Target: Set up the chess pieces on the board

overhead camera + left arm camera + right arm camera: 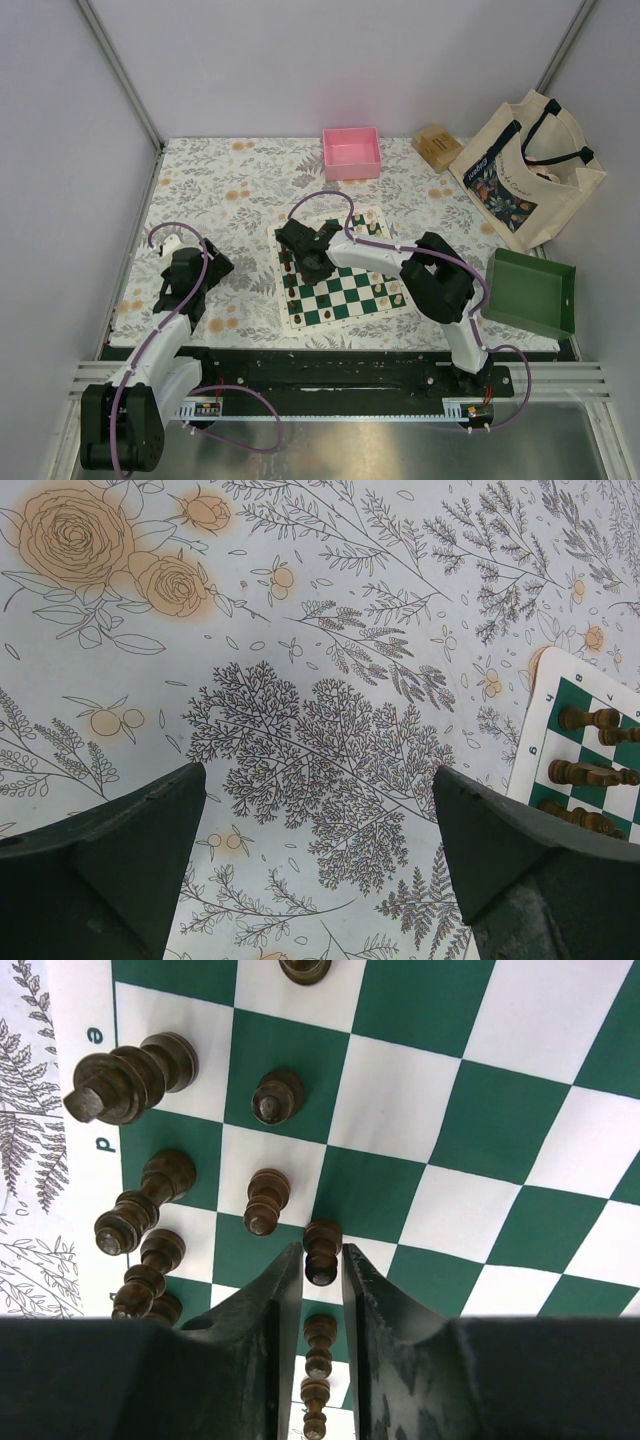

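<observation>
Our right gripper pinches a dark pawn near the board edge; neighbouring dark pieces crowd it, so we risk toppling them on release; our left gripper hangs spread beside the board.

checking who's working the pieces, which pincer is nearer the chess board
Right. The right pincer is over the board, closed around a dark pawn; the left pincer hangs open over the flowered cloth, off the board's left edge.

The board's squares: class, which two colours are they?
The board is dark green and white; clearest in the right wrist view.
</observation>
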Robot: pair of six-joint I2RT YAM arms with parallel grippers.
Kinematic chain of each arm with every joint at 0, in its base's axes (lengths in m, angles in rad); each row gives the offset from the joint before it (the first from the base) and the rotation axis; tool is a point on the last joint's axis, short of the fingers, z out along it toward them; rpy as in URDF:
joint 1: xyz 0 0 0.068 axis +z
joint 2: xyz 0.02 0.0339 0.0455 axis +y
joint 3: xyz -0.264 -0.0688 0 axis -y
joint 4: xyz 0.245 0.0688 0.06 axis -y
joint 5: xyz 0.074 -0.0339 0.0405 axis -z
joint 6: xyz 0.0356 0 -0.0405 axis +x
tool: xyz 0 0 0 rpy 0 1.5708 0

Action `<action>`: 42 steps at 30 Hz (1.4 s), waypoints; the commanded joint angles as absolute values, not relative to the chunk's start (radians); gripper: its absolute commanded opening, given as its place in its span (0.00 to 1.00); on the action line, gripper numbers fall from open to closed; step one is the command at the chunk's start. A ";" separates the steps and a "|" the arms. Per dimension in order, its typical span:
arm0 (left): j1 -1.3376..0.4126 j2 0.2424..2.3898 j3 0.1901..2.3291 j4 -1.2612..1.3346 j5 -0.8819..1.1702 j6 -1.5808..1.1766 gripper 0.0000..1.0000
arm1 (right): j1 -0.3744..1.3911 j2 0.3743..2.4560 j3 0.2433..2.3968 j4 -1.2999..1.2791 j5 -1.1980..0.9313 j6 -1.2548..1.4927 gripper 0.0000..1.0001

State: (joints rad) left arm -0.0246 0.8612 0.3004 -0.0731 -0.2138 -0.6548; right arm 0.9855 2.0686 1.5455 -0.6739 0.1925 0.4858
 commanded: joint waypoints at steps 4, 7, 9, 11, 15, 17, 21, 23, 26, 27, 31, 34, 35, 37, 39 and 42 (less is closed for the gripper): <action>-0.025 0.864 0.304 -0.031 -0.207 -0.647 0.99 | 0.988 2.068 1.585 -0.664 0.215 0.476 0.27; -0.025 0.864 0.304 -0.029 -0.207 -0.649 0.99 | 0.988 2.056 1.577 -0.663 0.215 0.469 0.20; -0.025 0.864 0.304 -0.031 -0.206 -0.647 0.99 | 0.988 2.043 1.569 -0.664 0.210 0.468 0.20; -0.025 0.865 0.304 -0.029 -0.207 -0.649 0.99 | 0.989 2.030 1.562 -0.664 0.206 0.471 0.20; -0.025 0.862 0.304 -0.029 -0.206 -0.647 0.99 | 0.991 2.010 1.543 -0.652 0.181 0.483 0.20; -0.025 0.862 0.304 -0.029 -0.206 -0.647 0.99 | 0.994 2.000 1.534 -0.646 0.172 0.492 0.20; -0.025 0.861 0.304 -0.031 -0.207 -0.649 0.99 | 1.008 1.994 1.526 -0.638 0.166 0.500 0.20; -0.025 0.862 0.304 -0.029 -0.204 -0.649 0.99 | 1.014 1.993 1.525 -0.637 0.164 0.505 0.20; -0.025 0.859 0.302 -0.029 -0.206 -0.647 0.99 | 1.022 1.994 1.522 -0.630 0.163 0.509 0.20; -0.025 0.859 0.304 -0.029 -0.206 -0.647 0.99 | 1.025 1.993 1.522 -0.630 0.164 0.512 0.20; -0.025 0.859 0.302 -0.028 -0.204 -0.647 0.99 | 1.029 1.994 1.522 -0.626 0.163 0.514 0.20; -0.025 0.859 0.302 -0.029 -0.206 -0.647 0.99 | 1.031 1.996 1.522 -0.623 0.160 0.515 0.20; -0.025 0.858 0.302 -0.029 -0.206 -0.647 0.99 | 1.032 1.994 1.520 -0.621 0.158 0.518 0.20; -0.025 0.859 0.304 -0.028 -0.206 -0.647 0.99 | 1.035 1.996 1.519 -0.620 0.152 0.518 0.20; -0.025 0.859 0.302 -0.028 -0.206 -0.649 0.99 | 1.037 1.997 1.517 -0.617 0.150 0.520 0.20; -0.025 0.859 0.302 -0.028 -0.206 -0.647 0.99 | 1.040 2.000 1.517 -0.611 0.149 0.522 0.21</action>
